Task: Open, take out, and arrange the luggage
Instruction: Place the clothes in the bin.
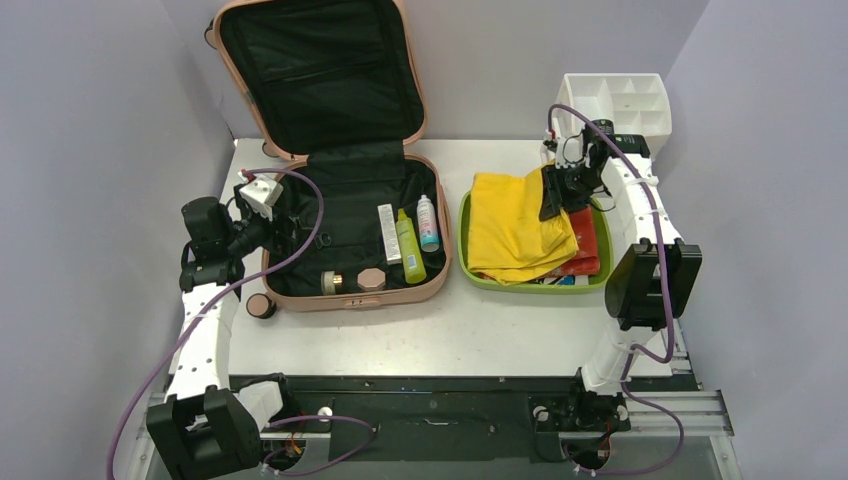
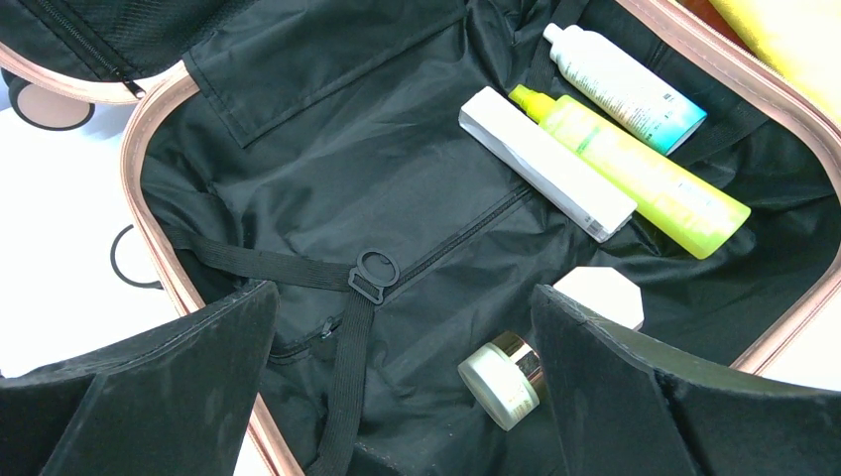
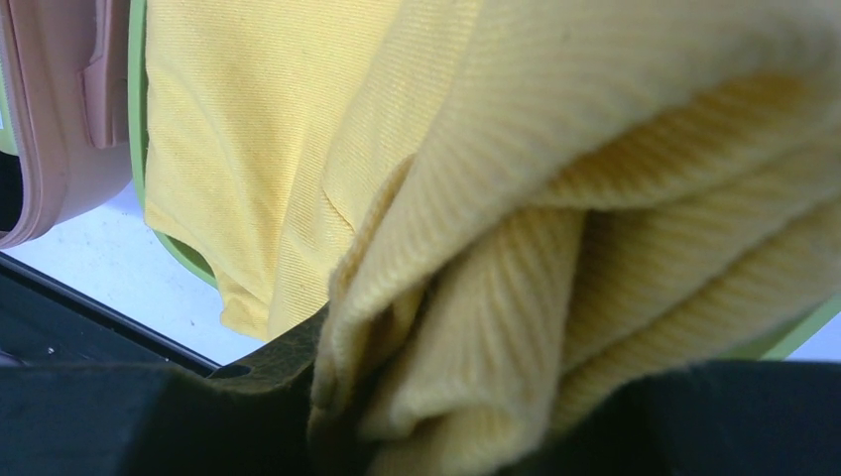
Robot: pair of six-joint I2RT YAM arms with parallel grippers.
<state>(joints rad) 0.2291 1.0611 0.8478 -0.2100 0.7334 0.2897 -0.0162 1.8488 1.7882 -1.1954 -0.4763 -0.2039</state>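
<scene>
The salmon-pink luggage (image 1: 350,297) lies open on the table with its lid propped up at the back. On its black lining lie a white box (image 2: 545,162), a lime-green bottle (image 2: 635,169), a white and teal bottle (image 2: 620,84), a gold-banded jar (image 2: 501,380) and an octagonal jar (image 2: 600,295). My left gripper (image 1: 270,215) hangs open over the luggage's left side, and in the left wrist view the gripper (image 2: 405,332) holds nothing; the gold-banded jar lies by its right finger. My right gripper (image 1: 556,200) is shut on a fold of yellow cloth (image 3: 476,248) over the green tray (image 1: 470,262).
A white compartmented organizer (image 1: 625,105) stands at the back right corner. Red fabric (image 1: 588,245) lies in the tray under the yellow cloth (image 1: 510,230). A caster wheel (image 1: 261,306) sticks out at the luggage's front left corner. Walls close in on both sides.
</scene>
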